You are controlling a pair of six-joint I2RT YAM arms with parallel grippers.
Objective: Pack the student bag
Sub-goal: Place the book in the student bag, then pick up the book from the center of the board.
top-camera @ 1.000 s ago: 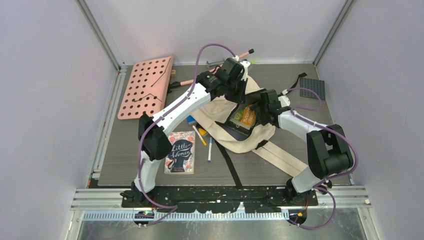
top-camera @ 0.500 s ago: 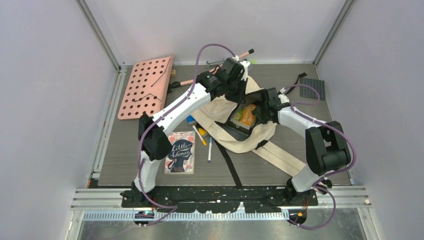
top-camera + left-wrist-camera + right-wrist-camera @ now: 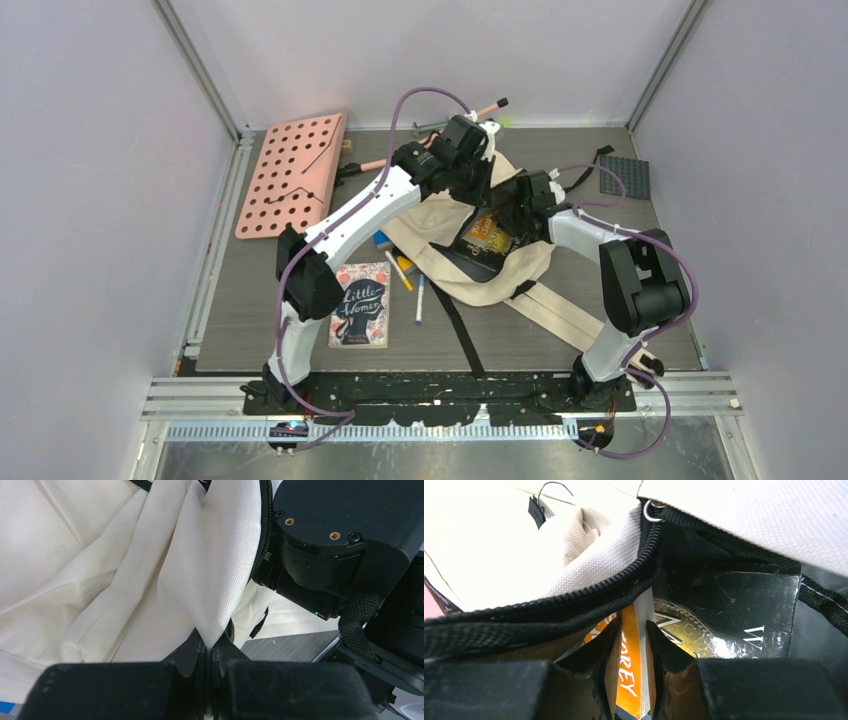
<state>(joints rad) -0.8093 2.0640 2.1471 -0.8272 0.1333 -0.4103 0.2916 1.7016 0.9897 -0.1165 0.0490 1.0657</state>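
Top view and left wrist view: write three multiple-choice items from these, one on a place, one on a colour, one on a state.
1. Where does the Little Women book lie relative to the student bag?
A. inside it
B. on the table, to its left
C. on top of it

2. What colour is the perforated board?
A. pink
B. blue
C. green

3. What is the left gripper doing?
A. standing wide open
B. pinching the bag's cloth, shut
C. holding a pen

Key:
1 B, the book lies flat on the table, clear of the bag.
2 A, it shows pink in the top view.
3 B, the left wrist view shows a cloth fold clamped in its shut jaws.
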